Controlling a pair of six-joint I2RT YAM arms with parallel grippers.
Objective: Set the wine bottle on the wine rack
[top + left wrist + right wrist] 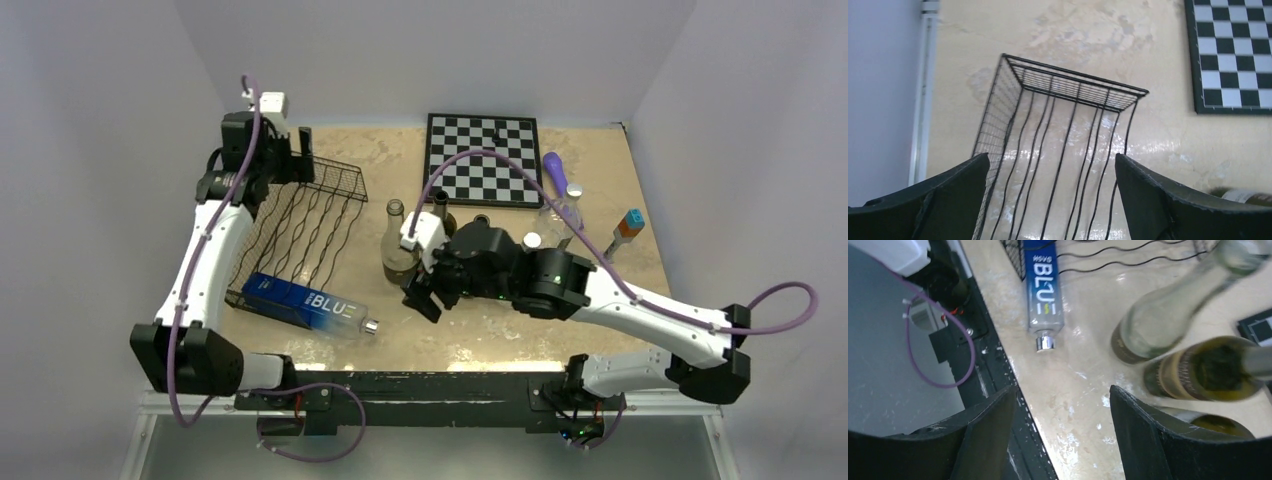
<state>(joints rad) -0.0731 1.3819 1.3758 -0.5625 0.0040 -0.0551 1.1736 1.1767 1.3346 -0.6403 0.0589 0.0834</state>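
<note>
The black wire wine rack [300,225] lies at the left of the table; the left wrist view shows its mesh end wall [1073,95]. A blue bottle marked BLUE [305,305] lies on its side at the rack's near end, cap pointing right; it also shows in the right wrist view [1044,300]. A clear glass bottle [397,245] and a dark olive wine bottle [441,208] stand upright mid-table, both in the right wrist view [1158,325] [1208,370]. My left gripper [300,155] [1052,162] is open and empty above the rack's far end. My right gripper [422,298] [1062,392] is open and empty just in front of the upright bottles.
A black-and-white chessboard [482,158] lies at the back. A purple object [555,170], a small clear plastic bottle [570,205] and an orange-and-blue capped tube [625,232] stand at the right. A third dark bottle [482,222] stands behind my right wrist. The black front rail [440,385] runs along the near edge.
</note>
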